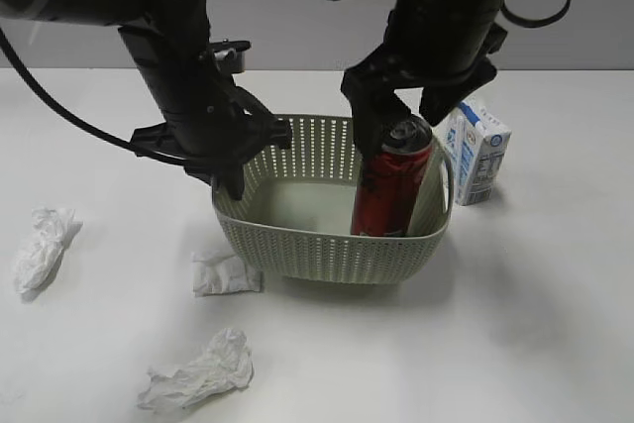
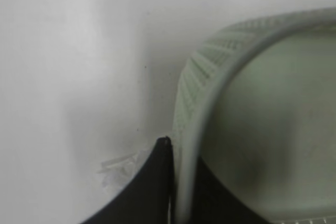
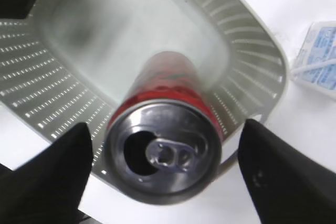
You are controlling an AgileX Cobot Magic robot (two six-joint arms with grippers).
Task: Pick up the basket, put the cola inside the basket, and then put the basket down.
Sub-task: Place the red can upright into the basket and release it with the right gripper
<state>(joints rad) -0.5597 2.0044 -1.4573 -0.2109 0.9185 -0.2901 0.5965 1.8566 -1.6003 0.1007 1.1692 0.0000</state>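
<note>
The pale green basket (image 1: 327, 245) sits mid-table. My left gripper (image 1: 233, 180) is shut on its left rim, one finger outside and one inside, as the left wrist view (image 2: 184, 166) shows along the basket rim (image 2: 210, 93). I cannot tell whether the basket rests on the table or hangs just above it. The red cola can (image 1: 388, 190) stands inside the basket, leaning against its right wall. My right gripper (image 1: 401, 111) is open just above the can's top. In the right wrist view the fingers (image 3: 163, 127) straddle the cola's silver top (image 3: 163, 150) with gaps on both sides, over the basket wall (image 3: 31, 93).
A blue-and-white carton (image 1: 480, 151) stands just right of the basket, also seen in the right wrist view (image 3: 320, 59). Crumpled tissues lie at far left (image 1: 40, 245), against the basket's front left corner (image 1: 226, 272) and near the front edge (image 1: 198, 371).
</note>
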